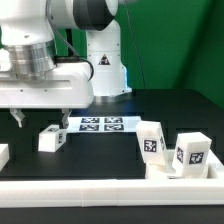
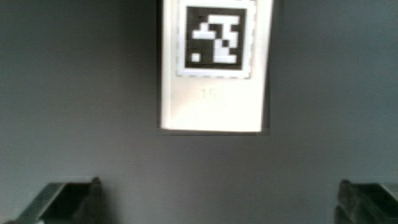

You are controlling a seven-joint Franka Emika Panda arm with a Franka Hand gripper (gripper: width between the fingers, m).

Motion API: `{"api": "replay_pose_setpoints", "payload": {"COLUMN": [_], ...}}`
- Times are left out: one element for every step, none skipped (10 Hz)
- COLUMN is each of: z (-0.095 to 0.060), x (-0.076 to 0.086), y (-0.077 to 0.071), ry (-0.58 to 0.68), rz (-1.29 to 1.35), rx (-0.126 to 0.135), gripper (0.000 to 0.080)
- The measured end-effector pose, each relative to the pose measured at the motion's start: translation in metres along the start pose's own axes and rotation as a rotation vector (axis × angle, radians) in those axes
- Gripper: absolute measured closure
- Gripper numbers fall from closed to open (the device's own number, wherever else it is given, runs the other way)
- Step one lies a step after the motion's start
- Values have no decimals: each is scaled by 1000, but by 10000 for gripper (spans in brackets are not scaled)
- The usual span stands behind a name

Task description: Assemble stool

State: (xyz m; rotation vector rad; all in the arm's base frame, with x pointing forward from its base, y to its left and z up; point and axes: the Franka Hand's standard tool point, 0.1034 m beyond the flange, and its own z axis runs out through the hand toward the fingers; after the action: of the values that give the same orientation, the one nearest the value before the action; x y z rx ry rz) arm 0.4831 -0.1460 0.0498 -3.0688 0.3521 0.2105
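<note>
hovering just above one white stool leg, my gripper is empty, its fingers spread wide and touching nothing. that leg lies on the black table just off the marker board, at the board's end toward the exterior view's left and a little nearer the camera. in the wrist view the leg lies flat with its black-and-white tag facing up, clear of both dark fingertips and not between them. two more legs stand close together past the board's other end, toward the exterior view's right, tags showing. nearer the camera than the board runs a long white rail. far off the board's left end a white piece is cut by the frame; i cannot tell what it is.
</note>
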Motion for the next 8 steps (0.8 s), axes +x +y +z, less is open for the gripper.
{"api": "replay_pose_setpoints", "payload": {"z": [2, 6, 9, 10, 10, 12, 14, 16], "x": [-7, -10, -6, -8, -13, -12, -12, -18], "y": [-3, -3, -5, -8, -11, -13, -14, -14], "ry": [-76, -171, -218, -273, -359, -420, -461, -561], "rz": [-1, -1, -39, -42, -45, -49, -48, -25], "rx": [17, 35, 45, 55, 70, 78, 81, 80], "gripper": [151, 151, 151, 151, 151, 151, 151, 151]}}
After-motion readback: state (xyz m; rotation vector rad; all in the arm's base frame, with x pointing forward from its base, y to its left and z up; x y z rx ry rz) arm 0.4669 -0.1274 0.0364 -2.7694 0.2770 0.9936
